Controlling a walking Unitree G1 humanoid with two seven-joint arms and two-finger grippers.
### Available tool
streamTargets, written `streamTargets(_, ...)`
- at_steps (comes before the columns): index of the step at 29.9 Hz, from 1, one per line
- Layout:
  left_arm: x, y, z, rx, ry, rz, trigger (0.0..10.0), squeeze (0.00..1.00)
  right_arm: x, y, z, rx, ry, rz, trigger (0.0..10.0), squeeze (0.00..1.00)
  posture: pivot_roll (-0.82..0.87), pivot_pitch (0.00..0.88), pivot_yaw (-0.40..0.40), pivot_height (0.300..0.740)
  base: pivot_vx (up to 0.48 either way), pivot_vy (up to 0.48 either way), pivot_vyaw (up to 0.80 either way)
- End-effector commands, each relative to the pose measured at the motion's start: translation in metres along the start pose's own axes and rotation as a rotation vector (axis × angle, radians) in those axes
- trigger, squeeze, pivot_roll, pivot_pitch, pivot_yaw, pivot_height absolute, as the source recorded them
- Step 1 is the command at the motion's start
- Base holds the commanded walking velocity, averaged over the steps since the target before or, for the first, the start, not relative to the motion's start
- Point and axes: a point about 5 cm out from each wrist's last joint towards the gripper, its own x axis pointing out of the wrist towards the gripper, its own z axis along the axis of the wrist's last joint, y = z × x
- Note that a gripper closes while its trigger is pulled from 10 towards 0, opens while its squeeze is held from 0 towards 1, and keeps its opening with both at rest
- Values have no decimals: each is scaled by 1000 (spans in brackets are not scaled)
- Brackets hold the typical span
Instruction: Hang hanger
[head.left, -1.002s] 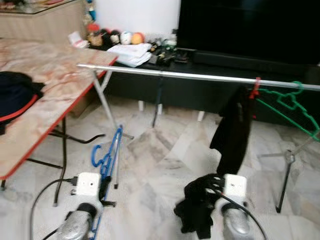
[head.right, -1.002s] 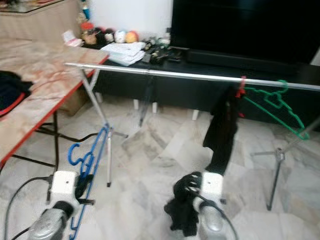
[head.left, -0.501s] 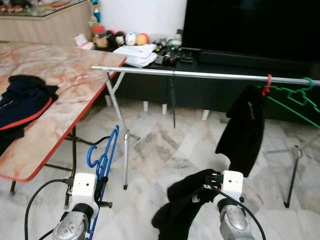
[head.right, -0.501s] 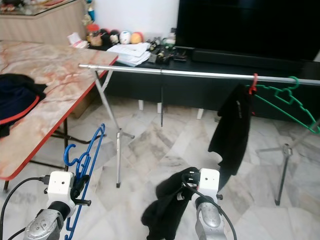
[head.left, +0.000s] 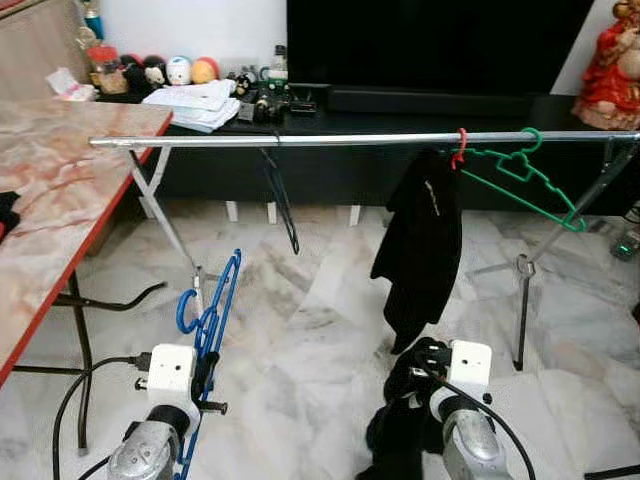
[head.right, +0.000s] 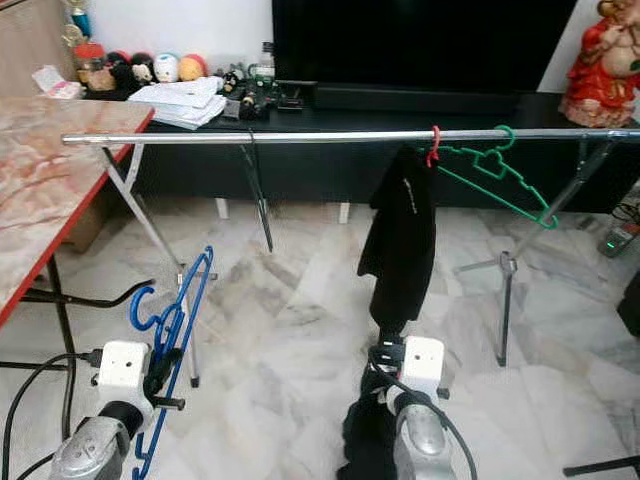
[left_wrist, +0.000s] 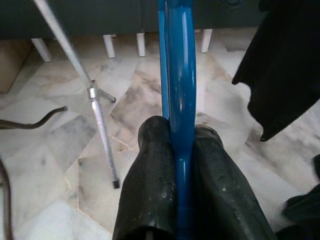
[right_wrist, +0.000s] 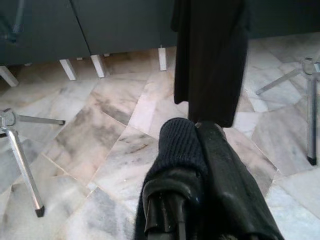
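My left gripper (head.left: 207, 372) is shut on a blue plastic hanger (head.left: 212, 325) that stands upright, hook to the left; the wrist view has the blue hanger (left_wrist: 176, 75) clamped between both fingers (left_wrist: 150, 175). My right gripper (head.left: 425, 365) is shut on a dark knitted garment (head.left: 400, 430) that droops below it, the same dark garment (right_wrist: 177, 145) wrapping one finger in the wrist view. Ahead, a silver clothes rail (head.left: 300, 140) spans the room at chest height. On it hang a black garment on a red hook (head.left: 425, 240) and an empty green hanger (head.left: 525, 180).
A marble-patterned folding table with a red edge (head.left: 50, 200) stands on the left. The rail's tripod legs (head.left: 520, 300) rest on the marble floor. Behind the rail are a low black TV cabinet (head.left: 350, 105) with clutter and a red figurine (head.left: 610, 60).
The camera has swung right, so the rail and hung clothes now sit centred and closer. Both grippers still hold the same things; the dark garment now hangs lower under my right gripper.
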Motion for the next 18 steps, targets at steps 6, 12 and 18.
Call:
streamTargets(6,-1,-1,-3,4,2,-11,10000,0,2,4,4,6,-24,8,10000,0,81,61,25,740,0,0,0)
streamTargets(12,0,-2,-1,11,-5,-21,10000,0,3,4,4,9,-26,2,10000,0,83,63,28,740,0,0,0)
streamTargets(18,0,-2,0,10,-8,-21,10000,0,3,2,5,10,-27,-5,10000,0,83,69,27,740,-167,0,0)
